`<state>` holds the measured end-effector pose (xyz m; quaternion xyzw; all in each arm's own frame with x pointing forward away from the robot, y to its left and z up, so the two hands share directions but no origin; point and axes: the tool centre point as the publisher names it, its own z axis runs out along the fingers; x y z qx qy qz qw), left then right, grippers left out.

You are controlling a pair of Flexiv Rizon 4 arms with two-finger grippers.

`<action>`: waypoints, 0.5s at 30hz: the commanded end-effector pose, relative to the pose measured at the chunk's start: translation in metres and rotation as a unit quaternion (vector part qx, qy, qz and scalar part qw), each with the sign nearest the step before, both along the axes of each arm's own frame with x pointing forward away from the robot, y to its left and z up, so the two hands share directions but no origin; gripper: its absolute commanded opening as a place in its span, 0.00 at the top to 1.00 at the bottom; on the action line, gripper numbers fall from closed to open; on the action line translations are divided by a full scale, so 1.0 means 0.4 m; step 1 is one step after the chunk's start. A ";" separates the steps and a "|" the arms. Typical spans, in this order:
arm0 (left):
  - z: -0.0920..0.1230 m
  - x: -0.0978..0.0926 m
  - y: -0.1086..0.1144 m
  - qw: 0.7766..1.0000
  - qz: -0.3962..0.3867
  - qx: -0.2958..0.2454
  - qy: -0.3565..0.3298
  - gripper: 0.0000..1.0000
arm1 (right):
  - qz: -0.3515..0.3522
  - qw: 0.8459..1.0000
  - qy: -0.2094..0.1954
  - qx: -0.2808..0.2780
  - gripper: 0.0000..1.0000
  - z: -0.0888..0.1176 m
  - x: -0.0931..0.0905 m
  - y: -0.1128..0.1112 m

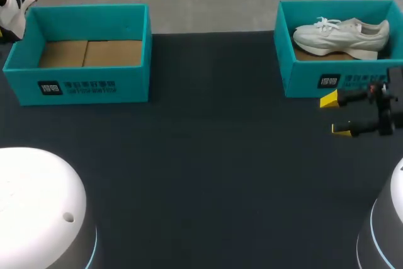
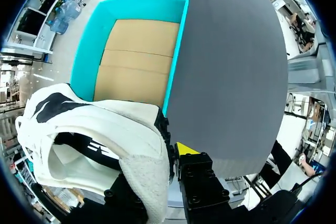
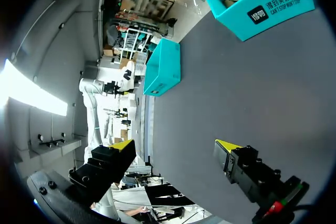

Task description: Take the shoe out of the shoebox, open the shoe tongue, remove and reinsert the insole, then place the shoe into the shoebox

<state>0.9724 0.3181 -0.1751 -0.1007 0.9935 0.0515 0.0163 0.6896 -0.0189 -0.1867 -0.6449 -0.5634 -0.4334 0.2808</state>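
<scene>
Shoes show at both ends of the dark bench (image 1: 208,155). At the far left, the held shoe (image 2: 105,129) hangs in the air at the outer far corner of the left shoebox (image 1: 88,83). It is white with black patches and has a rough, towel-like white wall. The left end effector (image 2: 167,156) pinches that wall, with one yellow tip showing just beside the fabric and the other hidden by it. The shoe's long axis runs crosswise to the fingers, its opening faces the wrist camera, and I cannot tell which end is the toe. The left shoebox is teal and open-topped with a bare brown cardboard floor. Its front wall carries a dark square logo and lines of dark print.

The right shoebox (image 1: 308,83) is the same teal, with the same logo and print on its front. Inside it, the white sneaker (image 1: 343,34) lies with its long axis across the box, toe to the left and heel to the right. Its white laces face up and its thick pale sole is turned toward the front wall. Just in front of that wall, the right end effector (image 1: 335,115) hovers with its fingers spread wide and nothing between them, yellow tips pointing left
</scene>
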 end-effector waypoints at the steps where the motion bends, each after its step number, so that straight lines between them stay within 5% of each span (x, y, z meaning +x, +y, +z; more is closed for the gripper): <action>1: -0.007 0.008 -0.004 0.999 -0.037 0.018 0.000 1.00 | -0.002 1.000 0.000 -0.001 0.00 0.000 -0.003 0.002; 5: -0.015 -0.004 -0.001 0.979 -0.190 0.056 0.044 1.00 | -0.002 1.000 0.000 -0.001 0.00 0.000 -0.003 0.002; 15: -0.006 0.007 0.003 0.977 -0.197 0.039 0.065 1.00 | -0.002 1.000 0.000 -0.001 0.00 0.000 -0.003 0.002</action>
